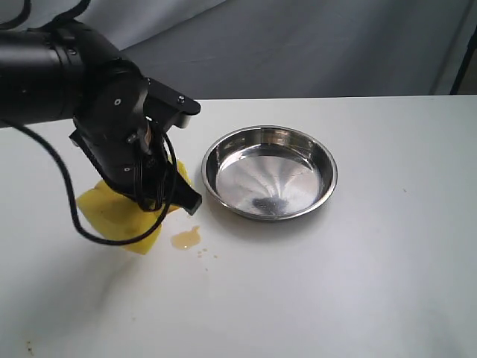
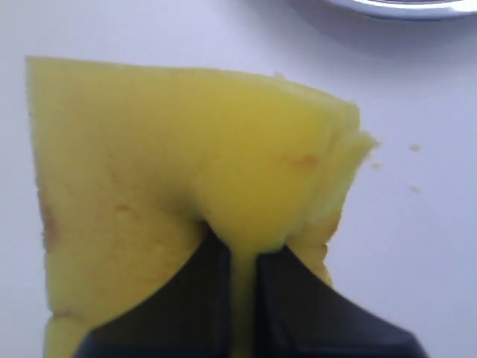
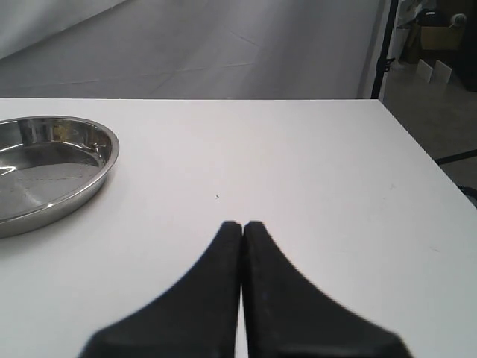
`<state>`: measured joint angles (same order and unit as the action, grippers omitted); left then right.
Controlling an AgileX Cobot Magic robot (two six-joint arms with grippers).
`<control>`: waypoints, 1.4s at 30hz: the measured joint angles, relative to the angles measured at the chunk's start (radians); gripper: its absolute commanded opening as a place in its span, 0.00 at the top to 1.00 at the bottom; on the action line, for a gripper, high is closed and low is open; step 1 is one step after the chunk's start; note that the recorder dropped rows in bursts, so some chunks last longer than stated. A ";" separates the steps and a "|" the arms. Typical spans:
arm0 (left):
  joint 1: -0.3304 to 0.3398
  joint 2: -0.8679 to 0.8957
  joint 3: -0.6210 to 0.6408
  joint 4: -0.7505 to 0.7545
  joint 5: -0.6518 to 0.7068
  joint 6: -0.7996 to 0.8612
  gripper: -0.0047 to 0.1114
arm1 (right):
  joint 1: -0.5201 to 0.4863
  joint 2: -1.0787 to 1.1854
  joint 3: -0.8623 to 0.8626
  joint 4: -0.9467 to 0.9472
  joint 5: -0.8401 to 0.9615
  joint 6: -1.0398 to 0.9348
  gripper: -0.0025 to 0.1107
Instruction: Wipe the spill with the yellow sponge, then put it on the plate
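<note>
While left jaws pinch the yellow sponge (image 2: 186, 164) beside the spill (image 1: 185, 239), right jaws press together empty.

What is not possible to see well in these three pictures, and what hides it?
Exterior view: the left arm hides the middle of the yellow sponge and the left end effector that pinches it.
Left wrist view: the plate is cut off by the picture edge; only small drops of the spill show.
Right wrist view: the edge cuts the plate; sponge and spill are outside.

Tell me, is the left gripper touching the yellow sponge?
Touching. The left wrist view shows the left gripper pinching a fold of the yellow sponge.
</note>
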<state>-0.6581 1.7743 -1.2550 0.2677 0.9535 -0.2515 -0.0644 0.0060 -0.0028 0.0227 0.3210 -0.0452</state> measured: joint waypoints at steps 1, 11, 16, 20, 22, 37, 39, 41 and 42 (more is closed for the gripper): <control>0.015 0.020 -0.012 0.005 0.000 0.000 0.96 | 0.000 0.000 0.000 0.000 0.000 0.000 0.98; 0.086 0.242 -0.035 -0.047 -0.186 0.134 0.96 | 0.000 0.000 0.000 0.000 0.000 0.000 0.98; 0.087 0.260 -0.040 -0.135 -0.203 0.220 0.96 | 0.000 0.000 0.000 0.000 -0.002 0.000 0.98; 0.042 0.260 -0.042 -0.176 -0.212 0.279 0.96 | 0.000 0.000 0.000 0.000 -0.002 0.000 0.98; 0.003 0.260 -0.042 -0.180 -0.214 0.286 0.96 | 0.000 0.000 0.000 0.000 -0.002 0.000 0.98; -0.188 0.260 -0.048 -0.180 -0.140 0.288 0.96 | 0.000 0.000 0.000 0.000 -0.004 0.000 0.98; -0.210 0.260 -0.048 -0.180 -0.133 0.288 0.96 | 0.000 0.000 0.000 0.000 -0.004 0.000 0.98; -0.228 0.260 -0.048 -0.182 -0.131 0.288 0.96 | 0.000 0.000 0.000 0.000 -0.004 0.000 0.98; -0.233 0.260 -0.048 -0.182 -0.129 0.288 0.96 | 0.000 0.000 0.000 0.000 -0.004 0.000 0.98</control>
<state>-0.8912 2.0340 -1.3031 0.0857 0.8241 0.0362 -0.0644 0.0060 -0.0028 0.0227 0.3171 -0.0452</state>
